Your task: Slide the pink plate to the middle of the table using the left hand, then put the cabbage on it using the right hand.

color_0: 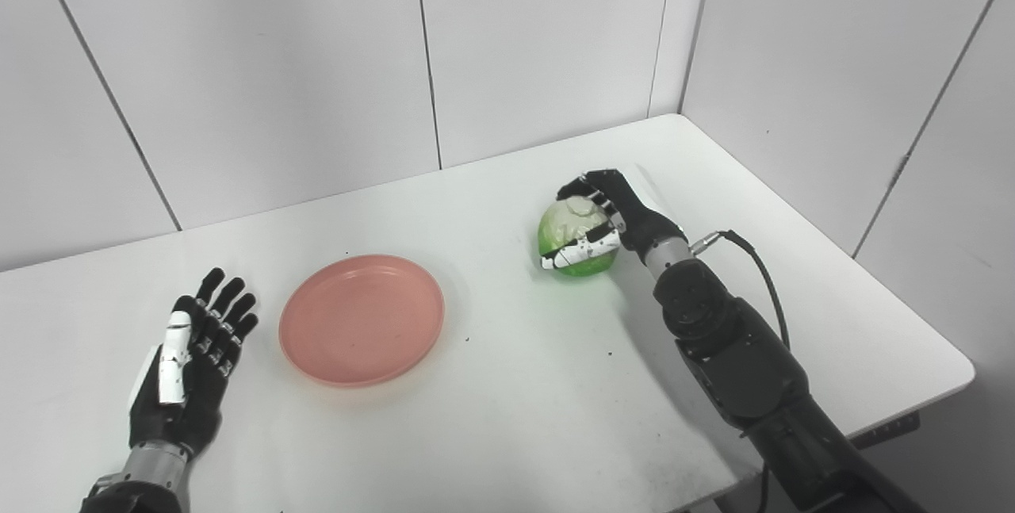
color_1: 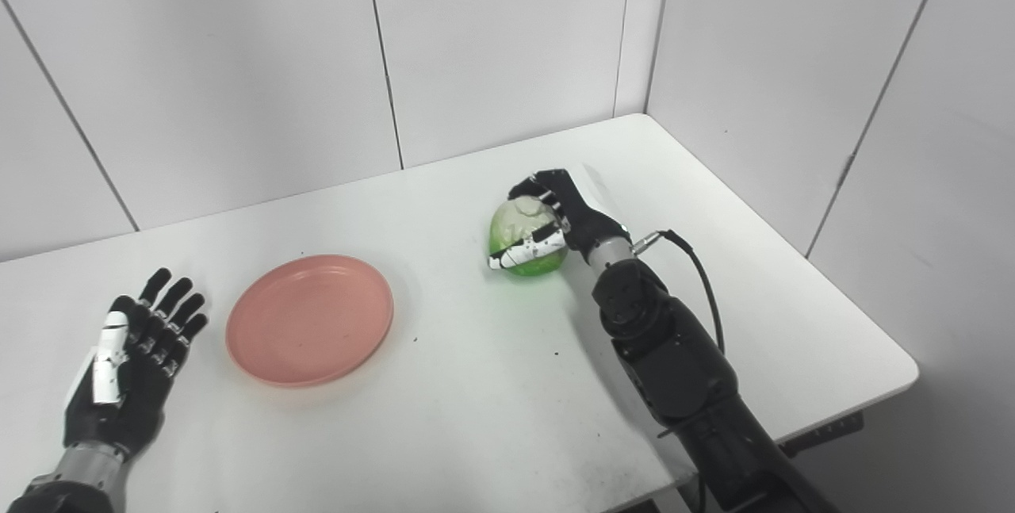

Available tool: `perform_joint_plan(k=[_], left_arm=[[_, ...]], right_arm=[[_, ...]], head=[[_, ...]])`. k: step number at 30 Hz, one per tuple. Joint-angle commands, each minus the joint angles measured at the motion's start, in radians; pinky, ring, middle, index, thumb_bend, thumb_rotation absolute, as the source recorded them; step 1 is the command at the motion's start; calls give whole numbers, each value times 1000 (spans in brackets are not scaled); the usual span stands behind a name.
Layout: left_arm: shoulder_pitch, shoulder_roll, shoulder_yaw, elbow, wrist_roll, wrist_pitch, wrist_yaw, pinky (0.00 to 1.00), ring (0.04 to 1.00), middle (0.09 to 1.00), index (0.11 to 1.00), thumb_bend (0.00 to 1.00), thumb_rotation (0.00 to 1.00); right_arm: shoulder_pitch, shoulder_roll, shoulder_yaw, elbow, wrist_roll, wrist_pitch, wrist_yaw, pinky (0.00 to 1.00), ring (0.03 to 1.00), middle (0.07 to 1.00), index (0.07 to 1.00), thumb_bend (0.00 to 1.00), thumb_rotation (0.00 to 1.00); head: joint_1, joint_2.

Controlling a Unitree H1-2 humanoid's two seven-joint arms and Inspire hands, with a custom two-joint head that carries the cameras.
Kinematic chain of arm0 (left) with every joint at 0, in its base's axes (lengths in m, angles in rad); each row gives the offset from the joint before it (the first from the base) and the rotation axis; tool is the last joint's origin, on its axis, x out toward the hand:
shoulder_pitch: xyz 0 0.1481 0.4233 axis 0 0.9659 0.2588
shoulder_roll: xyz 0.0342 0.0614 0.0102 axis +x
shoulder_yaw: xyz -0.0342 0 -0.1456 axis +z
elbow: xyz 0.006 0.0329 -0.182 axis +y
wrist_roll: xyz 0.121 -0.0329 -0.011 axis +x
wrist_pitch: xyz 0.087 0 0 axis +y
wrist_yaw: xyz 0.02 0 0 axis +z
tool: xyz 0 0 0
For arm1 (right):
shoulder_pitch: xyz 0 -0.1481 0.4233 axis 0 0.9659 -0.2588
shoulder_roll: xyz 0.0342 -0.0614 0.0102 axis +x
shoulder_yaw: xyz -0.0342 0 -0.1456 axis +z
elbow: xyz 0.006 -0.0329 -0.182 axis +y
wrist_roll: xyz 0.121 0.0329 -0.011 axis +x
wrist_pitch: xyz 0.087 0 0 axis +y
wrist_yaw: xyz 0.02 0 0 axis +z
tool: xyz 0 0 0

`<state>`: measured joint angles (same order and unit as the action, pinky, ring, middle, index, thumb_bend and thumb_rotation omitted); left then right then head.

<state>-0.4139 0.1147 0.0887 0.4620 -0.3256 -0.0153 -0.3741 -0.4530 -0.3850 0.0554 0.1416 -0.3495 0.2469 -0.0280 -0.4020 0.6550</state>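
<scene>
The pink plate (color_0: 361, 318) lies flat on the white table (color_0: 507, 418), left of centre. A round green and pale cabbage (color_0: 572, 237) rests on the table to the plate's right. My right hand (color_0: 607, 216) wraps it from the right side, fingers over the top and thumb across the front. My left hand (color_0: 194, 350) lies open on the table to the left of the plate, fingers spread and apart from the plate's rim.
White panel walls close the table at the back and on the right. The table's right edge (color_0: 872, 259) runs near my right arm, and a black cable (color_0: 761, 275) loops off the forearm.
</scene>
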Motion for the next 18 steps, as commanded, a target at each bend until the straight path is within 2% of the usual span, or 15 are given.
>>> perform_joint_plan(k=[1,7,18], left_arm=[[-3,-8,-5,-20,10,17,17,981,943,950,947,469,1000],[13,-30,-14,-67,20,48,59,978,937,942,939,463,1000],[32,-95,-47,-159,72,119,147,969,933,938,939,459,1000]], right_arm=[[-61,-10,-4,-53,-16,19,9,392,411,473,527,518,0],[-92,6,30,-80,-32,-21,31,407,426,486,508,519,0],[-149,72,99,-39,-25,-63,74,405,415,488,516,518,0]], head=[[1,-1],[48,0],[203,1]])
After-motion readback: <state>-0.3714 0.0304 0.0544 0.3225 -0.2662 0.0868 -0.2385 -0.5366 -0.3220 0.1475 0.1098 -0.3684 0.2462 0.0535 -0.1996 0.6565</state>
